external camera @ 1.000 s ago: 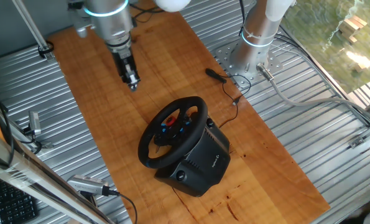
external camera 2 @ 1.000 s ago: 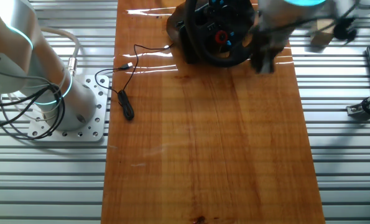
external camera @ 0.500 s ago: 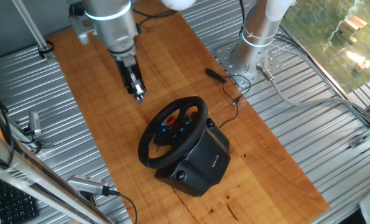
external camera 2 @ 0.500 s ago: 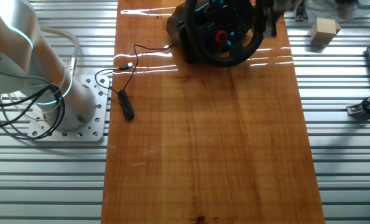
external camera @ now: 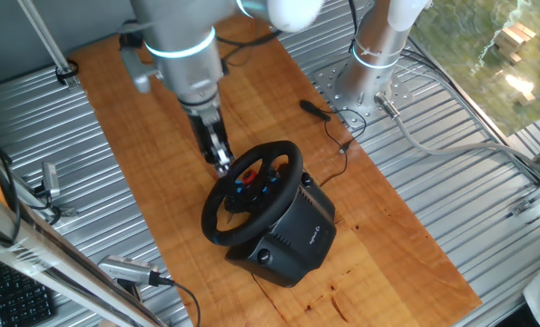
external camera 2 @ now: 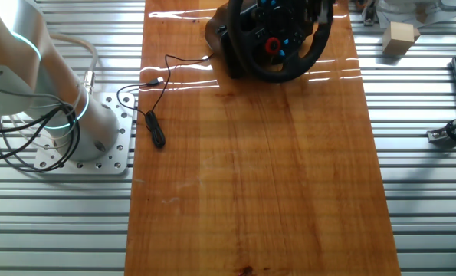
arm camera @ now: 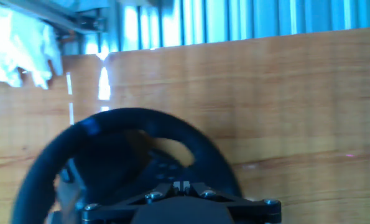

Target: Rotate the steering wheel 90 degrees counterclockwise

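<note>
The black round steering wheel point(external camera: 251, 191) on its boxy black base sits on the wooden desk point(external camera 2: 289, 169). The claw point(external camera: 221, 165) hangs right at its rim; it's clenched.

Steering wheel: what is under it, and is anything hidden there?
The steering wheel sits tilted on its boxy black base, which rests on the wooden board. The board beneath the base is covered, so whatever fixes it down cannot be seen. The gripper is at the rim's upper edge.
</note>
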Action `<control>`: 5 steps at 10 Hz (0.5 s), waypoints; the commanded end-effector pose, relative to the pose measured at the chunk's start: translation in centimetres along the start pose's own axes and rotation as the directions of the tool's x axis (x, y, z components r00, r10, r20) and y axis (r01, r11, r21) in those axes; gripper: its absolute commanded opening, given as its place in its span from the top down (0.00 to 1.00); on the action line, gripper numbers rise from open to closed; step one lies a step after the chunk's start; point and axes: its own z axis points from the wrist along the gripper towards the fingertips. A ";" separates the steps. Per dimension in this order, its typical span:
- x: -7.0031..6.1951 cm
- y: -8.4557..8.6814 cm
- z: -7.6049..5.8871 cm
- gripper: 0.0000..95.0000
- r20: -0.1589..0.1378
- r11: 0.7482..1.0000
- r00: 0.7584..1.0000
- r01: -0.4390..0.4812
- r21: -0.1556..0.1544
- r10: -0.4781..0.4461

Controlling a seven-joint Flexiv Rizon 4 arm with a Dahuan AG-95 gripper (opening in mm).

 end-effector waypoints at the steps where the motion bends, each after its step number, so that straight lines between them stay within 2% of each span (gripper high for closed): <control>1: 0.3 1.4 -0.8 1.00 -0.003 0.999 1.000 0.015 -0.036 -0.015; 4: 1.1 3.2 -1.8 1.00 -0.014 0.991 0.998 0.056 -0.119 -0.058; 5: 1.3 3.9 -1.9 1.00 -0.025 0.989 0.997 0.064 -0.136 -0.068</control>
